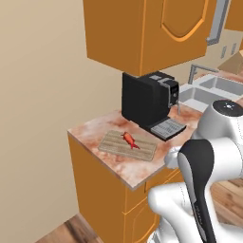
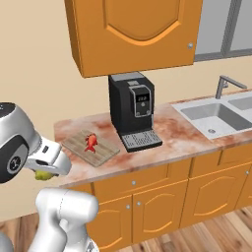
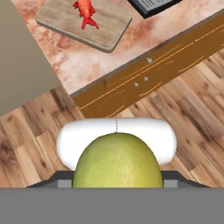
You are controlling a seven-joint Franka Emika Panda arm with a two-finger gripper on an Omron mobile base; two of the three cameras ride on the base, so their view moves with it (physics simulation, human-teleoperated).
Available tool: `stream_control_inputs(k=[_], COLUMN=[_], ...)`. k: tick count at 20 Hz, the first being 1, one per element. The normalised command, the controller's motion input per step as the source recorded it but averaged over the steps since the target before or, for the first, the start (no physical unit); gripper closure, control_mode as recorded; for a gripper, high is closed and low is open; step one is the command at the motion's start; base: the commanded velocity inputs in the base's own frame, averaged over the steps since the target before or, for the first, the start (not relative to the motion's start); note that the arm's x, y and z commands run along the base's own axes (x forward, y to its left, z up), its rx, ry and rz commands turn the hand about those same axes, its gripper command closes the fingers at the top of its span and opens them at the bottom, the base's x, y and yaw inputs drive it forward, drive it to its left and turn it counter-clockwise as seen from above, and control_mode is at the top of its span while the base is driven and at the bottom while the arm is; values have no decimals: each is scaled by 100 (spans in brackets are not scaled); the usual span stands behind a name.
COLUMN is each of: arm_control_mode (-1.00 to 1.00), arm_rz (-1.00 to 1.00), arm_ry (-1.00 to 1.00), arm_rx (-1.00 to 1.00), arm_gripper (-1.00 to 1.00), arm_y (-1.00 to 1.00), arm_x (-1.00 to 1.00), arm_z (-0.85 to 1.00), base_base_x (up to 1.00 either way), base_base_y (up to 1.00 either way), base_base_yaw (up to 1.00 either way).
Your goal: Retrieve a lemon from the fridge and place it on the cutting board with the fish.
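While the gripper (image 3: 116, 175) is clamped on the lemon (image 3: 117, 161), the step in hand is judged to be the carry from fridge to counter; the placing itself is not yet done. In the hand view the lemon sits directly in front of the camera, yellow-green, pinched from both sides with the finger tips mostly hidden behind it. In the right base view a small patch of the lemon (image 2: 43, 174) shows under the white hand, which is off the counter's front edge and higher than the worktop.

Ahead of the hand and below it lies the board (image 3: 83, 23) on the counter (image 3: 87, 61), with the fish (image 3: 86, 12) on the half of the board farther from the hand. The near half of the board is bare. A black coffee machine (image 2: 132, 110) stands just beyond the board's far side, apart from it.

Next move, as judged: bring the hand forward over the board's bare near part, lower until the lemon rests on the wood, then spread the jaws. Care is needed to clear the counter lip on the way over and to set down beside the fish rather than on it; a round fruit may roll on release.

Writing: no brand, label or legible text found. The machine's small front panel is too small to read.
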Motion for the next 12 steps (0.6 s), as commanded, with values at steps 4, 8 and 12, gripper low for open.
stream_control_inputs(k=[4, 8, 12], arm_control_mode=[100, -100, -100], arm_rz=[0, 0, 0], arm_ry=[0, -3, -7], arm_rx=[0, 0, 8], arm_gripper=[100, 100, 100], arm_y=[0, 0, 0], arm_x=[0, 43, 65], arm_z=[0, -1, 0], base_base_x=[28, 8, 0], base_base_y=[0, 0, 0], base_base_yaw=[0, 0, 0])
